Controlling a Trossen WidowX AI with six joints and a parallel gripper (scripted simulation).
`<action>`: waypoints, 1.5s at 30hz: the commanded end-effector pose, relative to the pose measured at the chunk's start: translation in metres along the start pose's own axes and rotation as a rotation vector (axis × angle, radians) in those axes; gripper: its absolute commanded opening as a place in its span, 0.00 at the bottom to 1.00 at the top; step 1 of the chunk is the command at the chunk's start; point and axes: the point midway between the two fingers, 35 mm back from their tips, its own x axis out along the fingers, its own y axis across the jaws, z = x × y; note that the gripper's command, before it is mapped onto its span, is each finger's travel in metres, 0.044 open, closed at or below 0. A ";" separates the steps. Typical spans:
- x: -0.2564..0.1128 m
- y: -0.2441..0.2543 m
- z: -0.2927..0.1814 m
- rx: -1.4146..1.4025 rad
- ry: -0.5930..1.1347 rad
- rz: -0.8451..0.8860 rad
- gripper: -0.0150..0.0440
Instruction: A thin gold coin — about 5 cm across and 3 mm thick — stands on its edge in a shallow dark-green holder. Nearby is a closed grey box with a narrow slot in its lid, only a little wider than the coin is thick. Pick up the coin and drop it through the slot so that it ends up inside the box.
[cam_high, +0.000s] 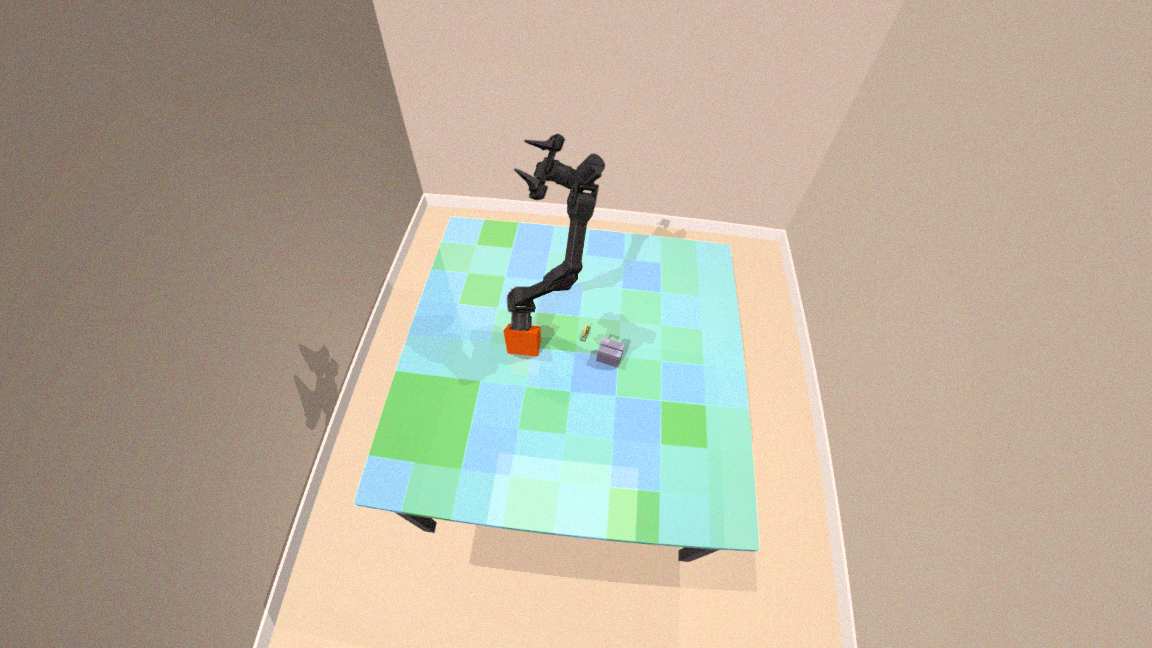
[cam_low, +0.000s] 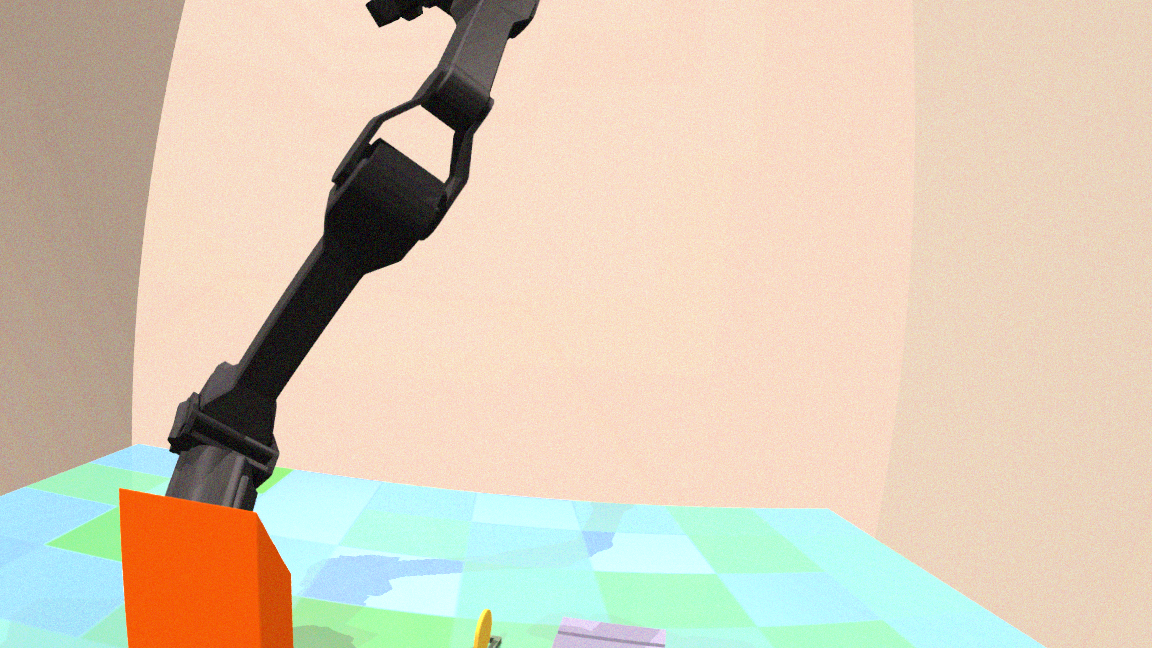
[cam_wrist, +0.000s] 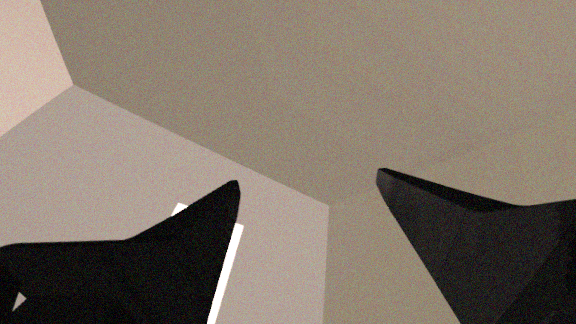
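The gold coin (cam_high: 586, 329) (cam_low: 483, 627) stands on edge in its small dark holder (cam_low: 496, 642), seen very small in the top view and cut off at the bottom edge in the exterior view. The closed grey box (cam_high: 609, 357) (cam_low: 584, 627) sits a little to the right of the coin, with a dark slot line across its lid. My gripper (cam_high: 521, 156) (cam_wrist: 308, 181) is open and empty. It is raised high above the table, far from coin and box, and points away from them. The exterior view does not show its fingers. The inside of the box is hidden.
The orange base block (cam_high: 522, 341) (cam_low: 193, 572) of the arm stands left of the coin. The patchwork table (cam_high: 563, 451) carries base, holder and box. Walls surround the table; the wrist view shows only my gripper fingers, walls, ceiling and a bright light strip (cam_wrist: 225, 275).
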 end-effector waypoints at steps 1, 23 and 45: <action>0.001 0.001 0.001 -0.007 -0.005 0.004 0.89; 0.033 0.028 0.309 -0.521 -0.854 -0.190 0.53; -0.259 -0.019 0.465 -0.607 -1.601 -0.985 0.53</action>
